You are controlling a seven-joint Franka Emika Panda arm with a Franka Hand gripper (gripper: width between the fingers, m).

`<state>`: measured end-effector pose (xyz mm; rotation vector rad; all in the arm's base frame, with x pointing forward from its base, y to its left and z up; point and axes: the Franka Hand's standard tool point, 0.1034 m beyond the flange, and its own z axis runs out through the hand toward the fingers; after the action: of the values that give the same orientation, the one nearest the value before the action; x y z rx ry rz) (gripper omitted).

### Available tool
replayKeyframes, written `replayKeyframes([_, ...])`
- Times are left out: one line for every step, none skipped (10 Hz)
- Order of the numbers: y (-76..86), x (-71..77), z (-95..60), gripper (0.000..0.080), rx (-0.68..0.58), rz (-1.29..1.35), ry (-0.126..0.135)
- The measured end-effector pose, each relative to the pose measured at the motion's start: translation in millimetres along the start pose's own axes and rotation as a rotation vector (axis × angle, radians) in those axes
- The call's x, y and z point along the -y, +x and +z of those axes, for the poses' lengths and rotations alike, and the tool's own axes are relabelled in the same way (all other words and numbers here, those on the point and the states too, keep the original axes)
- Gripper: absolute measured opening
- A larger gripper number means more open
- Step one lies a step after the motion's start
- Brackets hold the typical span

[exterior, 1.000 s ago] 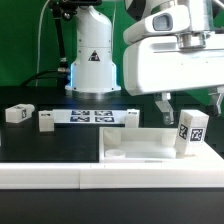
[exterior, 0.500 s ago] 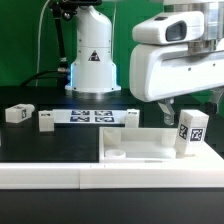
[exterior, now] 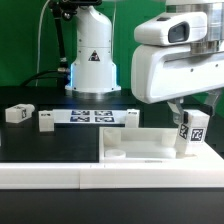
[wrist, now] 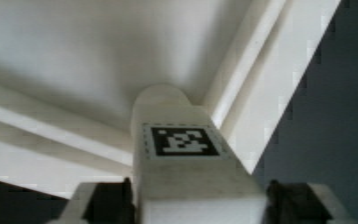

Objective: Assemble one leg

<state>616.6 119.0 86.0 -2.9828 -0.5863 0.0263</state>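
White leg [exterior: 190,133] upright inside the tool [wrist: 197,203]

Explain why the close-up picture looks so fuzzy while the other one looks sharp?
Wrist view: the leg takes up only the middle of the frame, apparently very near the lens, so it looks soft, though its tag is readable. Exterior view: sharper and evenly lit, the white panel bright without glare.

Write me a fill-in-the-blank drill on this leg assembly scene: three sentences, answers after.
1. The small white tagged leg stands ___ on the large flat white square panel.
2. In the wrist view, that leg sits ___ the two jaws of the gripper.
3. The leg stands near the panel's edge on the exterior view's ___.

Missing words: upright; between; right.
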Motion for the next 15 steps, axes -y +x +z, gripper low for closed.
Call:
replayKeyframes([0.1, 0.0, -0.1, 0.03, 0.0, 0.0, 0.0])
replayKeyframes([0.1, -0.1, -0.1, 0.03, 0.0, 0.0, 0.0])
replayKeyframes([0.1, 0.0, -0.1, 0.03, 0.0, 0.005, 0.0])
replayKeyframes([0.1, 0.0, -0.1, 0.03, 0.0, 0.017, 0.0])
replayKeyframes([0.1, 0.2, -0.1, 0.03, -0.001, 0.03, 0.002])
replayKeyframes([-0.1, 1.4, 0.2, 0.03, -0.001, 0.15, 0.011])
replayKeyframes([-0.2, 2.6, 0.4, 0.03, -0.006, 0.261, 0.012])
replayKeyframes([-0.2, 3.7, 0.5, 0.03, -0.017, 0.338, 0.01])
replayKeyframes([0.2, 4.0, 0.4, 0.03, -0.025, 0.436, 0.01])
replayKeyframes([1.0, 4.0, 0.5, 0.03, -0.032, 0.497, 0.009])
replayKeyframes([1.2, 3.4, 0.5, 0.03, -0.041, 0.609, 0.016])
replayKeyframes([1.6, 2.9, 0.5, 0.03, -0.048, 0.722, 0.021])
replayKeyframes([1.5, 2.6, 0.7, 0.03, -0.053, 0.809, 0.024])
replayKeyframes([1.7, 2.6, 0.7, 0.03, -0.054, 0.835, 0.025])
replayKeyframes([1.7, 2.9, 0.8, 0.03, -0.053, 0.887, 0.029])
